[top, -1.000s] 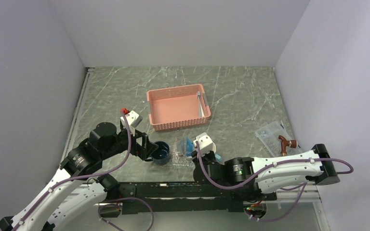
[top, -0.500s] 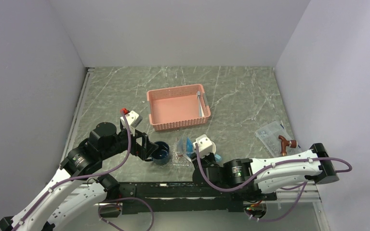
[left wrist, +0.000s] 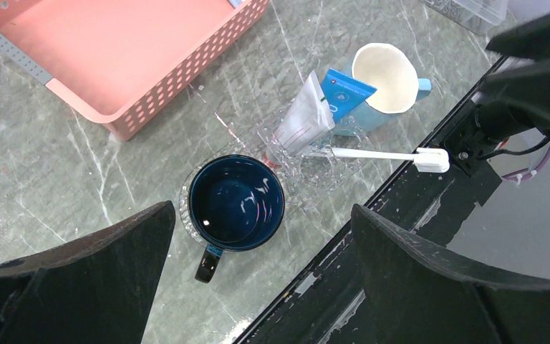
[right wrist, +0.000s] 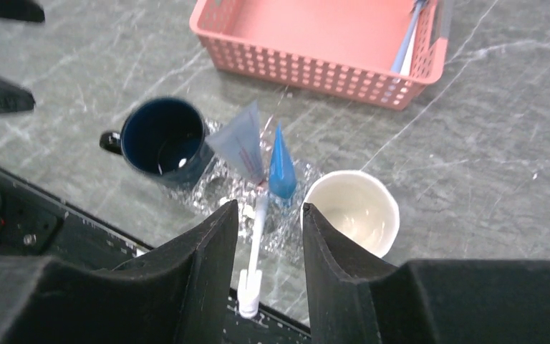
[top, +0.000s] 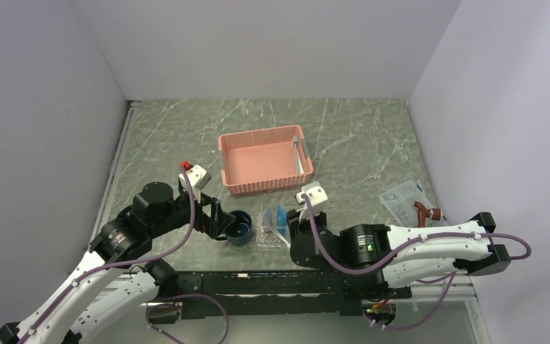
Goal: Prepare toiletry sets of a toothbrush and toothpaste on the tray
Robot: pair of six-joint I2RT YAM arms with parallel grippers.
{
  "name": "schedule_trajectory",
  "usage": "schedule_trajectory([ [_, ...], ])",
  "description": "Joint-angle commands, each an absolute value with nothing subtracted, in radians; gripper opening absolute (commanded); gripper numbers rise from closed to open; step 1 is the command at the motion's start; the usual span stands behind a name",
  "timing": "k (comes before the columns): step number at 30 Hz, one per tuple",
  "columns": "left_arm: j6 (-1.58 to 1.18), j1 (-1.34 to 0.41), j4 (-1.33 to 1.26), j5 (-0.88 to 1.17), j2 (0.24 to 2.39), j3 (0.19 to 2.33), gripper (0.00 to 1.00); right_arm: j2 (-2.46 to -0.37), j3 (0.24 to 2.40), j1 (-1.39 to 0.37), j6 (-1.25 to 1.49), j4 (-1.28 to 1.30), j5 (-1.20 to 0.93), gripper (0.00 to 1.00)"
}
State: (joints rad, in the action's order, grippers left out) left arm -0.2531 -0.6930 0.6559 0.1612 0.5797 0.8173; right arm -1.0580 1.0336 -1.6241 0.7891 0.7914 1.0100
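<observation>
The clear glittery tray [right wrist: 218, 192] lies near the table's front edge. On it lie a white toothpaste tube [right wrist: 240, 143], a blue toothpaste tube [right wrist: 281, 161] and a white toothbrush [right wrist: 259, 226], whose head reaches past the table's edge. My right gripper [right wrist: 268, 276] is open well above that toothbrush, with a finger on each side and not touching it. My left gripper [left wrist: 265, 287] is open and empty above the front edge, near a dark blue mug [left wrist: 236, 201]. A second toothbrush [top: 297, 153] lies in the pink basket [top: 258, 161].
The dark blue mug [top: 240, 227] stands at the tray's left end. A white mug with a light blue outside [right wrist: 351, 211] stands at its right end. A clear box with a brown piece [top: 409, 201] is at the right. The black table rail [left wrist: 372, 222] runs along the front.
My right wrist has risen. The left arm and the things on the tray have not moved.
</observation>
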Motion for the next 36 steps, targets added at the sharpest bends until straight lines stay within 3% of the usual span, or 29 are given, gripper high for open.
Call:
schedule_trajectory([
  [1,-0.258,-0.688,0.624,0.178,0.581,0.811,0.99,-1.037,1.113,-1.554,0.697,0.801,1.036,0.41],
  [9,-0.259,-0.688,0.627,0.173,0.578,0.811,0.99,-1.041,1.137,-1.292,0.509,0.686,0.805,0.41],
  [20,-0.262,-0.688,0.630,0.179,0.579,0.810,0.99,-1.247,1.230,-0.939,0.382,0.632,0.471,0.42],
  [36,-0.263,-0.688,0.644,0.157,0.581,0.807,0.99,-1.611,1.401,-0.723,0.327,0.570,0.280,0.45],
])
